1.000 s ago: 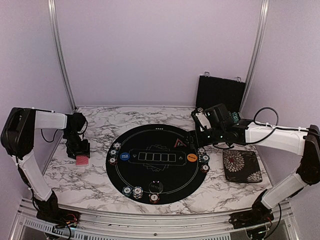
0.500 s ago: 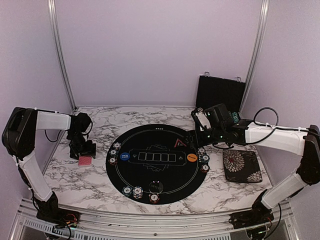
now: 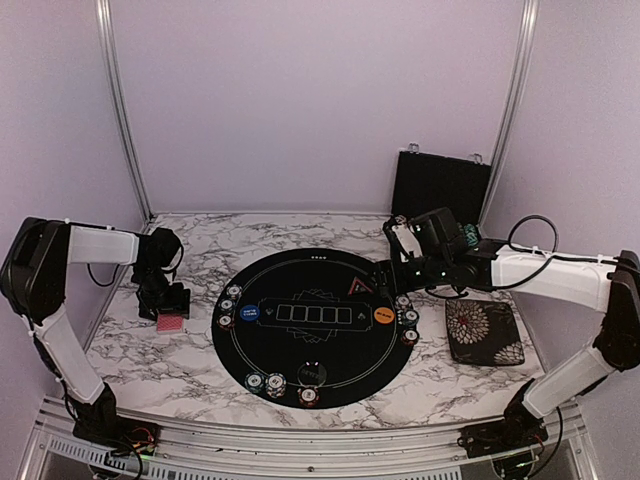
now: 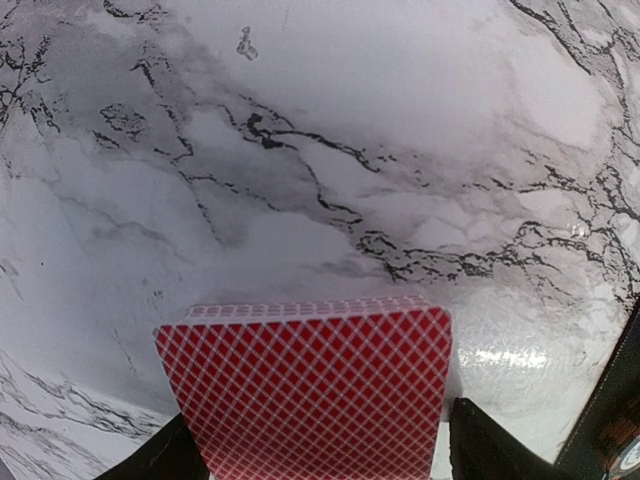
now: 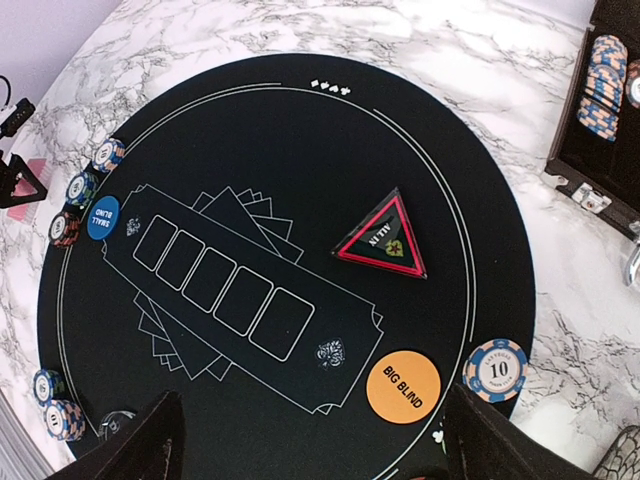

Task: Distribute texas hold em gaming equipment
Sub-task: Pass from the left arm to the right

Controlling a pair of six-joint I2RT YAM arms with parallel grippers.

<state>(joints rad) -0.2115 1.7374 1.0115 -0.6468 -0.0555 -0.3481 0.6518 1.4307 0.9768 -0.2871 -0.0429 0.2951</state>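
Top external view: card deck on marble

Red, lattice-backed card deck (image 3: 170, 322) lay flat on the veined marble table (image 3: 150, 370), just beyond the 9 o'clock edge of the round matte-black mat (image 3: 300, 345). Left gripper (image 3: 165, 300) flanked it, jaws spread. Right gripper (image 5: 315, 445) gaped empty over the mat's 2 o'clock. Striped disc chips (image 3: 268, 383) sat at 6 o'clock.

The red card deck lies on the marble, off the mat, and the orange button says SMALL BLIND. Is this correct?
No: the orange button says BIG BLIND, as the right wrist view shows. The red card deck does lie on the marble, off the mat.
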